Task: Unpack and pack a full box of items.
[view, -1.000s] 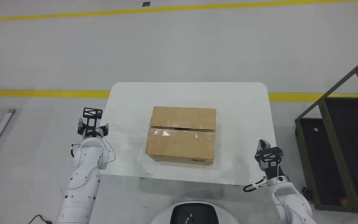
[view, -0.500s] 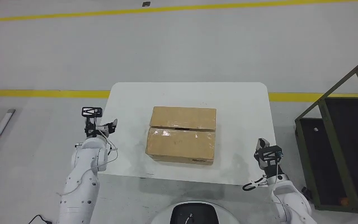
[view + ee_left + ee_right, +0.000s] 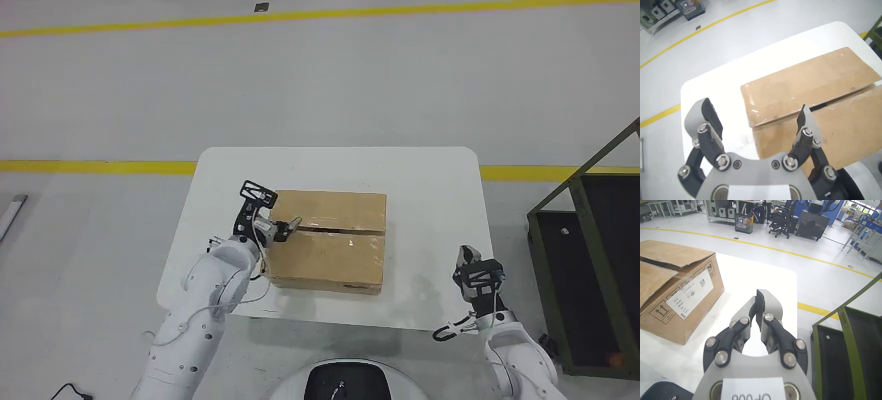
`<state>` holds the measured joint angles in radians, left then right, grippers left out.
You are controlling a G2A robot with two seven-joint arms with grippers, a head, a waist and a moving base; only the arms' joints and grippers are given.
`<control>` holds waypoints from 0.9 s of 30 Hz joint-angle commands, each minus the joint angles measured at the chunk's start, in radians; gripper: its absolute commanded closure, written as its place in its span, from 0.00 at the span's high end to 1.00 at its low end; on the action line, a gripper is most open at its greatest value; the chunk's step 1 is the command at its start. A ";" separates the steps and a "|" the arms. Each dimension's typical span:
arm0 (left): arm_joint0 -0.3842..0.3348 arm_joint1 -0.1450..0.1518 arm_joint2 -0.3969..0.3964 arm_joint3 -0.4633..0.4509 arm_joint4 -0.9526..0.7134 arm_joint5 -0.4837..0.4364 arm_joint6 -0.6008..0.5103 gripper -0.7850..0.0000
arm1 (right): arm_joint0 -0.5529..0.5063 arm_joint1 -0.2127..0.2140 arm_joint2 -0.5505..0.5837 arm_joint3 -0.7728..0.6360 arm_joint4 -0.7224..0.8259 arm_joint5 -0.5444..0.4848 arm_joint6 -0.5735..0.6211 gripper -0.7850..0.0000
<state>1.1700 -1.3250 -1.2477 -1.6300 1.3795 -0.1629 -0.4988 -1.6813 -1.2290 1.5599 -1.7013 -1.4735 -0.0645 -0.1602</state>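
We judge unpacking barely begun: left tool, spread wide and empty, must hook the brown cardboard box's flap; right tool closed, empty.

box mid table; left hand over its left edge; right hand front-right.

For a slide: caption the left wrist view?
Open left pincer at the flap seam of the cardboard box.

Box flaps are down, contents hidden. Label print is too small to read. Cart on the right is cut off at the edge.
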 commanded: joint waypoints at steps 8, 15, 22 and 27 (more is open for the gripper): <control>-0.075 -0.023 0.145 0.095 -0.040 -0.059 -0.036 1.00 | -0.016 0.000 0.016 -0.008 0.001 0.010 -0.002 0.00; -0.130 -0.034 0.216 0.160 0.083 -0.030 -0.040 1.00 | -0.031 -0.001 0.021 -0.015 0.002 0.015 -0.005 0.00; -0.177 -0.042 0.274 0.211 0.265 0.025 -0.026 1.00 | -0.039 -0.002 0.027 -0.024 0.006 0.017 -0.003 0.00; -0.195 -0.046 0.279 0.219 0.324 0.058 0.007 1.00 | -0.043 -0.002 0.036 -0.025 0.009 0.017 -0.006 0.00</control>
<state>0.9779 -1.3700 -0.9687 -1.4113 1.6866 -0.1106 -0.4986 -1.7238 -1.2308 1.5953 -1.7265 -1.4651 -0.0467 -0.1661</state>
